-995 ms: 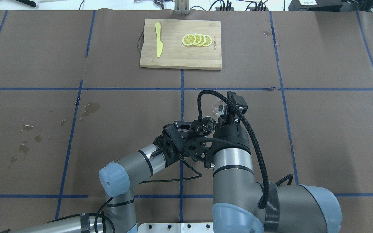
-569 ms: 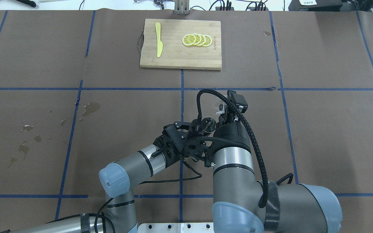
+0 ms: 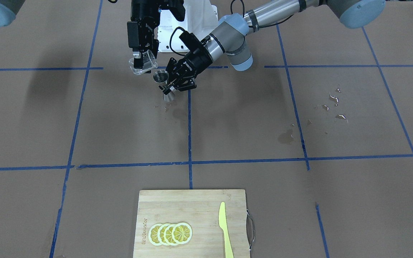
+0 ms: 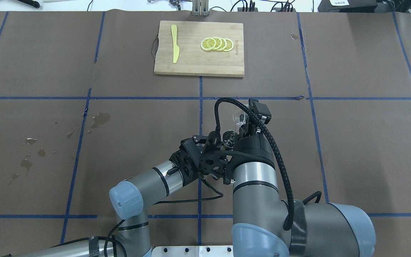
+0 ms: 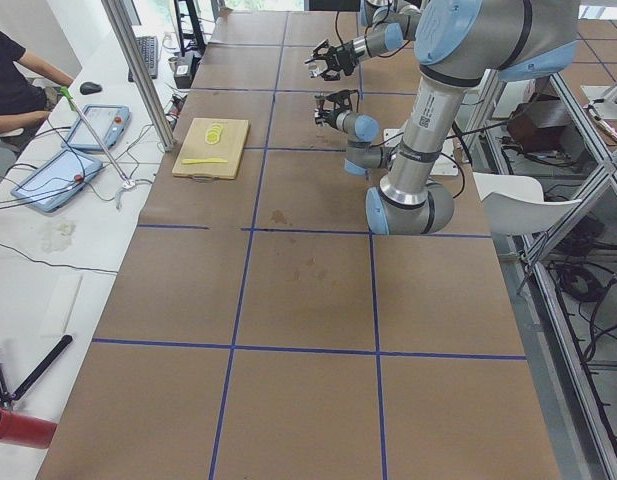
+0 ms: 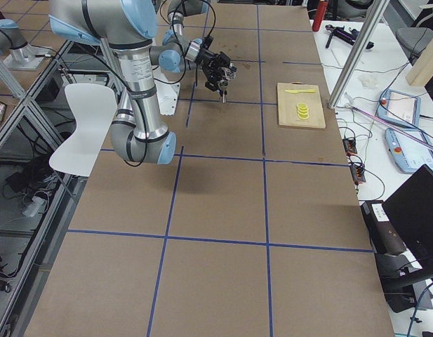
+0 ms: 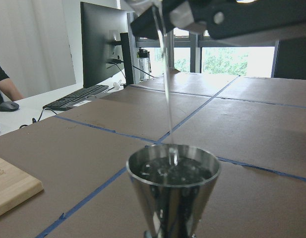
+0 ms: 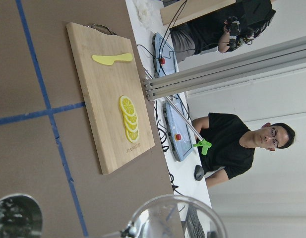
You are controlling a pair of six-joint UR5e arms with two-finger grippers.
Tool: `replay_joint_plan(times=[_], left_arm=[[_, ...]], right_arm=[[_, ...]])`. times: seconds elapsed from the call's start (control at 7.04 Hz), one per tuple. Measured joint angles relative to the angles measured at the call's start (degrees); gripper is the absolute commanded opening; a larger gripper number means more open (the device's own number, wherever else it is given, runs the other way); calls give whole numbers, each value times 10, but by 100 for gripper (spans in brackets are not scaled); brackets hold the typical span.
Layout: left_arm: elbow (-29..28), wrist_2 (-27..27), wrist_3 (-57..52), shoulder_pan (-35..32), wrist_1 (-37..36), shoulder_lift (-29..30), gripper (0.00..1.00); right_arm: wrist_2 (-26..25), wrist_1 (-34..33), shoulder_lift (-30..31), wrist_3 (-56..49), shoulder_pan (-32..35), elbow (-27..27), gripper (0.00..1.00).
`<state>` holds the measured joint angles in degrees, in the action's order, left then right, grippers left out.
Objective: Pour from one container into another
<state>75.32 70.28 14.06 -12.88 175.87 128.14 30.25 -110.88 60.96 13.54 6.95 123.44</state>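
Note:
The clear glass cup (image 3: pixel 143 65) is tilted in my right gripper (image 3: pixel 142 57), which is shut on it, its lip toward the steel jigger (image 3: pixel 162 77). My left gripper (image 3: pixel 169 86) is shut on the jigger's waist and holds it upright above the table. In the left wrist view a thin stream of clear liquid (image 7: pixel 166 94) falls into the jigger's upper cone (image 7: pixel 173 181), which holds liquid. From overhead the cup (image 4: pixel 237 116) is just beyond the jigger (image 4: pixel 229 136). The cup's rim (image 8: pixel 177 218) and the jigger (image 8: pixel 16 215) edge the right wrist view.
A bamboo cutting board (image 4: pixel 191 64) at the far middle carries several lemon slices (image 4: pixel 217 44) and a yellow knife (image 4: pixel 174 43). Wet spots (image 4: pixel 30 150) mark the brown paper on my left. A person (image 8: pixel 237 144) sits at a desk beyond the table's far edge.
The right wrist has turned slightly, so the cup tips a little more over the jigger. The left gripper and jigger have shifted only a little.

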Motion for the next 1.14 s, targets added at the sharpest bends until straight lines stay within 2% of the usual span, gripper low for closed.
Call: replay_joint_plan(times=[1.14], left_arm=[[0, 1, 0, 0, 0, 0, 0]], right_arm=[[-2, -35, -10, -8, -3, -1, 11]])
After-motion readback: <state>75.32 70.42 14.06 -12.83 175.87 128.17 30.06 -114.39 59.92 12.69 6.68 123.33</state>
